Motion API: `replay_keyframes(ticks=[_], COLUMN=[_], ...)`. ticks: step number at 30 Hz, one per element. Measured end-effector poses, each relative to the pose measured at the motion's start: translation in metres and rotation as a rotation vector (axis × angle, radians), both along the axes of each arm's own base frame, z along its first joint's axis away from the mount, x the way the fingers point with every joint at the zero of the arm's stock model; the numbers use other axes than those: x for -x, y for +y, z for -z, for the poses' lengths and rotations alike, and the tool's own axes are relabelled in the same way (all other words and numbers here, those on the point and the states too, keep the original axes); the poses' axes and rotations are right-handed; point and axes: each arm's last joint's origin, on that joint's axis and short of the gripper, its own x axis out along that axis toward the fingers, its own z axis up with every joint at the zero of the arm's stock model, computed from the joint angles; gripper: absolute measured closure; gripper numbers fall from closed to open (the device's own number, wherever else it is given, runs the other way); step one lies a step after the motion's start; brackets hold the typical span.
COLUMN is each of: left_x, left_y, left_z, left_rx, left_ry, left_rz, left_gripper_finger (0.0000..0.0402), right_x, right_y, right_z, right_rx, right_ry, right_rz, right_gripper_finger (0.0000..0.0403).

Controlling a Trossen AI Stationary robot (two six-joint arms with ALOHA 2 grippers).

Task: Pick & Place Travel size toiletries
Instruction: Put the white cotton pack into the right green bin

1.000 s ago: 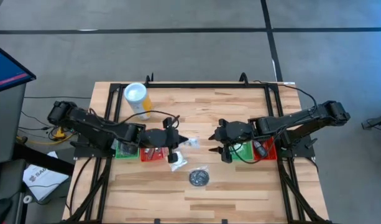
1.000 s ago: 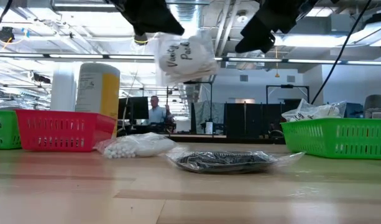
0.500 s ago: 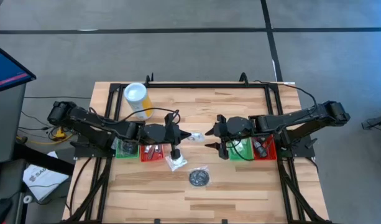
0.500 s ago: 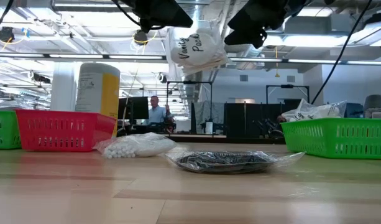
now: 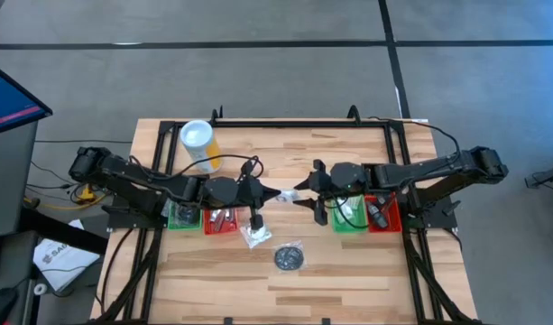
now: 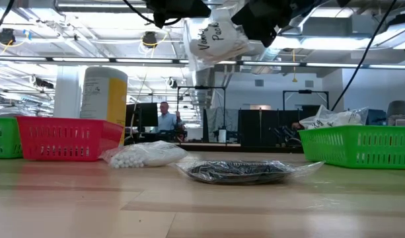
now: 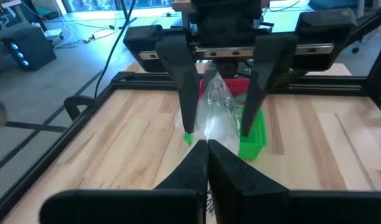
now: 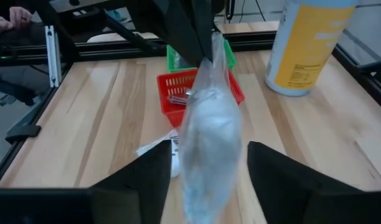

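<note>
Handover mid-air over table centre: left gripper (image 7: 207, 144) pinched shut on clear "Vanity Pack" pouch (image 6: 217, 38), right gripper (image 8: 202, 168) spread wide, fingers either side of pouch, not yet closed. Left on table (image 5: 348, 271): bag of white balls (image 6: 144, 155), bag of dark items (image 6: 238, 171). Green basket (image 6: 361, 146) on right side holds some items. Judged early to midway
</note>
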Motion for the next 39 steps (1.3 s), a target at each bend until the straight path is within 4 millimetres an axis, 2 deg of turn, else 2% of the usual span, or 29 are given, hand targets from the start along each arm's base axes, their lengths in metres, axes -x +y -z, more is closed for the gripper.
replay_keyframes(ticks=[3,8,10,24,34,39], left_x=[0.0000,-0.0001,-0.0001,0.0001,0.0005,0.0007], left_y=[0.0003,0.0003,0.0003,0.0006,0.0013,0.0012], left_z=[0.0001,-0.0001,-0.0001,0.0001,0.0002,0.0007], left_rx=[-0.005,-0.005,-0.005,-0.009,-0.021,-0.022], left_ry=[0.002,-0.001,-0.001,0.002,0.002,0.007], left_rz=[0.000,0.000,0.000,-0.010,-0.047,-0.046], left_gripper_finger=[0.0401,0.0401,0.0401,0.0398,0.0332,0.0318], right_x=[0.0000,0.0000,0.0000,0.0002,0.0014,0.0054], right_y=[-0.0001,0.0000,0.0000,0.0001,0.0002,0.0000], right_z=[-0.0001,0.0000,0.0000,0.0003,0.0024,-0.0010], right_rx=[0.000,0.016,0.022,0.030,0.033,0.040], right_ry=[-0.001,0.000,0.000,0.003,0.029,0.029], right_rz=[0.000,-0.008,-0.011,-0.015,-0.016,-0.020], right_gripper_finger=[0.0254,0.0364,0.0392,0.0402,0.0403,0.0403])
